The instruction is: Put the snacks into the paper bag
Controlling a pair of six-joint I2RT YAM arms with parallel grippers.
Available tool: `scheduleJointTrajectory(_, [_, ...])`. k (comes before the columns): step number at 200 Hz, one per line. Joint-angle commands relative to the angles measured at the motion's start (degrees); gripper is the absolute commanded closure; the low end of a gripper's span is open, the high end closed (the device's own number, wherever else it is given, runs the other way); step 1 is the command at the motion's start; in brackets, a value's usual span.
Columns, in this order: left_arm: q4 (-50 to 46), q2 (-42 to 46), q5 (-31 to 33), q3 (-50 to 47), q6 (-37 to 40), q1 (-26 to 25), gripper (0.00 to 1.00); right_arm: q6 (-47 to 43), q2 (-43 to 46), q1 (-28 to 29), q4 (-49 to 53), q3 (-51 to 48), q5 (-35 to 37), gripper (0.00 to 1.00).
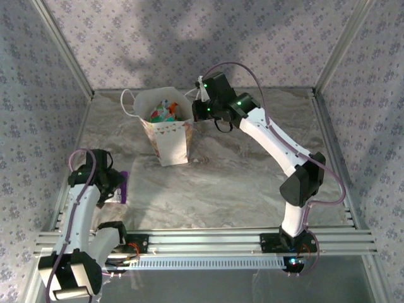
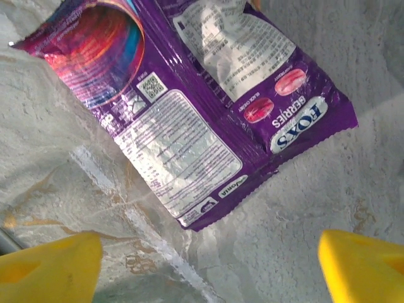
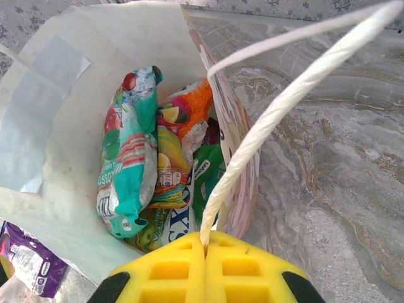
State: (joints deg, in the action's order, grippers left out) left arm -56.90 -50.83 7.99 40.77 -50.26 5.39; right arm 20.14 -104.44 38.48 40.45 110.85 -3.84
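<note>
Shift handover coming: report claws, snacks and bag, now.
Left claw open near purple packet. Right claw shut on cord handle. Inside paper bag: other packets. Nothing blocking.

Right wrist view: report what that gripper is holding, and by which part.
The right gripper is shut on the paper bag, holding it by its white cord handle, which is pinched between the fingertips.
</note>
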Motion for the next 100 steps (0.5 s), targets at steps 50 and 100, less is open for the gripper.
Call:
scheduleJointTrajectory(50, [3.53,5.17,-3.42,-7.57,-8.77,7.59,0.05,-0.17,2.73,-1.17,-0.04,-1.77,-0.97,1.00])
scheduleJointTrajectory(100, [6.17,8.63,-7.96,-11.68,-10.49,11.84,0.01,-0.37,2.67,-1.36,0.16,-2.19,-1.21,1.00])
